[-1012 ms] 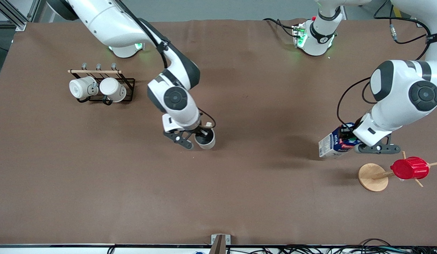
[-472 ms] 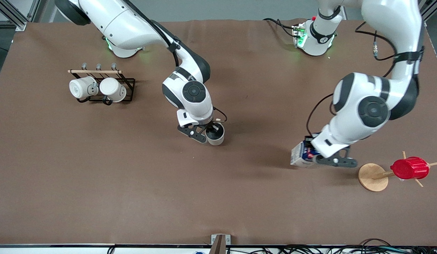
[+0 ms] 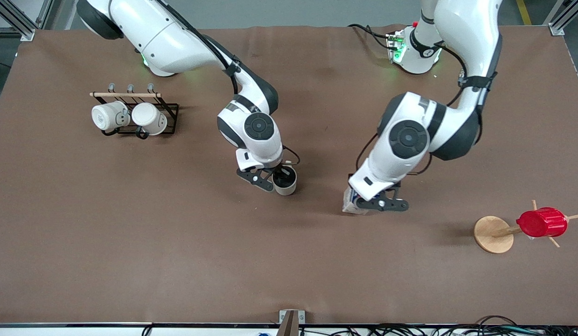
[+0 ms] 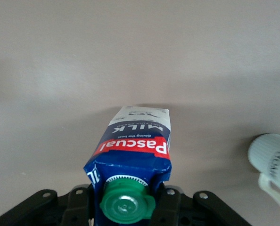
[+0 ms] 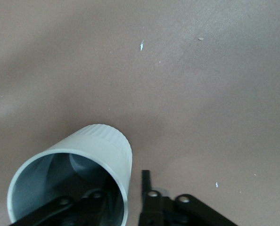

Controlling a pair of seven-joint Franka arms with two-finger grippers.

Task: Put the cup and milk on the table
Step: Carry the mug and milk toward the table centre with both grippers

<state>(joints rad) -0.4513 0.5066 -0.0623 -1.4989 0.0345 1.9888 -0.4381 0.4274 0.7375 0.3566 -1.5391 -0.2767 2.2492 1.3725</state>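
Observation:
The off-white cup [image 3: 286, 183] with a grey inside is in the middle of the brown table [image 3: 177, 261]. My right gripper [image 3: 277, 176] is opening at its wall, with one finger inside and one outside [image 5: 123, 200]. The cup [image 5: 90, 160] is upright and low; I cannot tell if it touches the table. My left gripper [image 3: 361, 200] is shut on the top of the blue and white milk [image 3: 349, 205], beside the cup toward the left arm's end. In the left wrist view the fingers flank the green cap [image 4: 127, 205], the milk [image 4: 135, 146] tilts slightly, and the cup [image 4: 272, 160] shows.
A black wire rack [image 3: 170, 112] with two white mugs [image 3: 130, 116] stands toward the right arm's end. A wooden stand [image 3: 493, 234] carrying a red ribbed cup [image 3: 541, 222] stands toward the left arm's end.
My left arm has carried the milk from beside the wooden stand toward the middle of the table, close to the cup. My right gripper shifted the cup slightly toward the milk, then began to open.

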